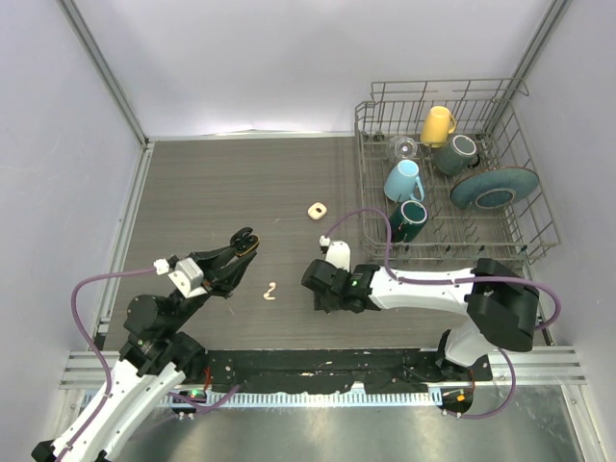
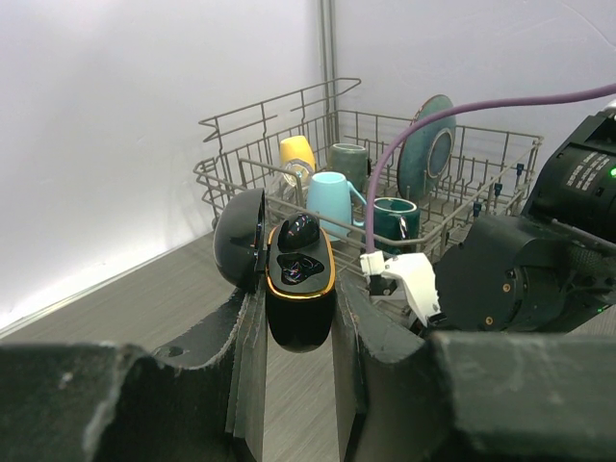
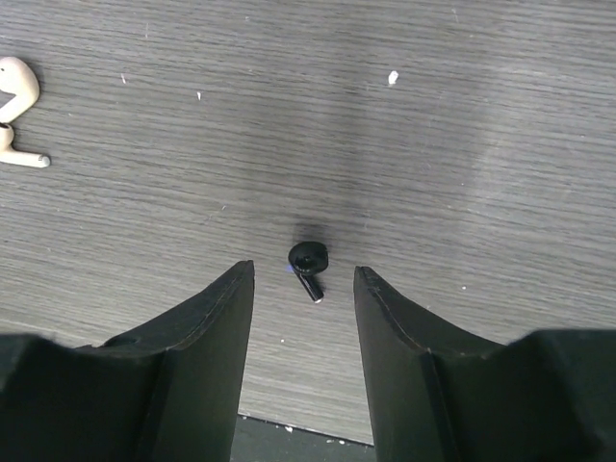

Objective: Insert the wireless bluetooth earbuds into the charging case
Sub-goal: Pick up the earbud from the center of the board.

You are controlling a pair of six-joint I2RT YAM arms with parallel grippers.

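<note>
My left gripper (image 2: 300, 322) is shut on the black charging case (image 2: 300, 289), which has a gold rim and its lid swung open to the left. One black earbud (image 2: 299, 231) sits in the case's far socket. The top view shows the case (image 1: 244, 240) held above the table at the left. In the right wrist view another black earbud (image 3: 308, 260) lies on the table just beyond my right gripper (image 3: 303, 277). Its fingers stand apart on either side of the earbud and do not touch it. The top view has the right gripper (image 1: 311, 280) low over the table; the earbud is hidden there.
Cream-white earbuds (image 1: 270, 291) lie between the two grippers, also visible at the left edge of the right wrist view (image 3: 16, 85). A small cream case (image 1: 317, 209) lies farther back. A wire dish rack (image 1: 525, 207) with mugs and a plate fills the right.
</note>
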